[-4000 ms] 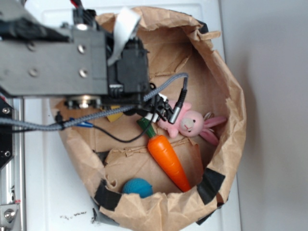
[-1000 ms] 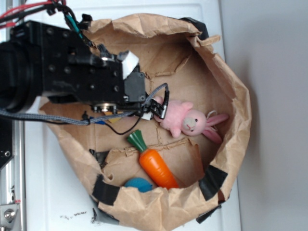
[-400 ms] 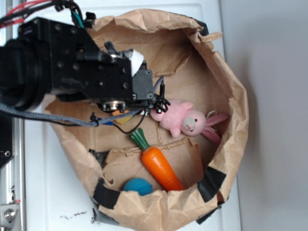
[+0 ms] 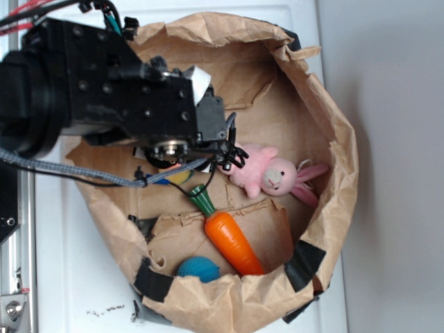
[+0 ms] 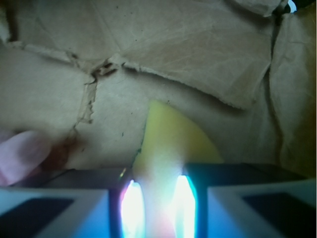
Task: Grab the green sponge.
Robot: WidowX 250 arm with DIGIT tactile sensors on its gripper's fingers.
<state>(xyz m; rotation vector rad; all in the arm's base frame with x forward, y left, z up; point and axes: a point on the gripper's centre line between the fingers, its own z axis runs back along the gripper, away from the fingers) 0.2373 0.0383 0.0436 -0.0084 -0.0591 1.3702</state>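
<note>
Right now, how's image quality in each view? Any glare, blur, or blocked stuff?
Wrist view: the gripper fingers are out of focus, with blown-out bright streaks along their inner edges; the yellow sponge between them is soft but readable, and a pink blur sits at the left edge. Exterior view: evenly lit and fairly sharp; the arm hides most of the sponge, while the pink bunny and carrot are clear.

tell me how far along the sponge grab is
Done: the arm is down inside the paper bag, and the gripper is lined up on the green sponge, which looks yellow here. In hand: the sponge runs into the narrow gap between the two fingers; whether they already pinch it is unclear. Left: confirming the grip and lifting it clear of the pink bunny and carrot.
</note>
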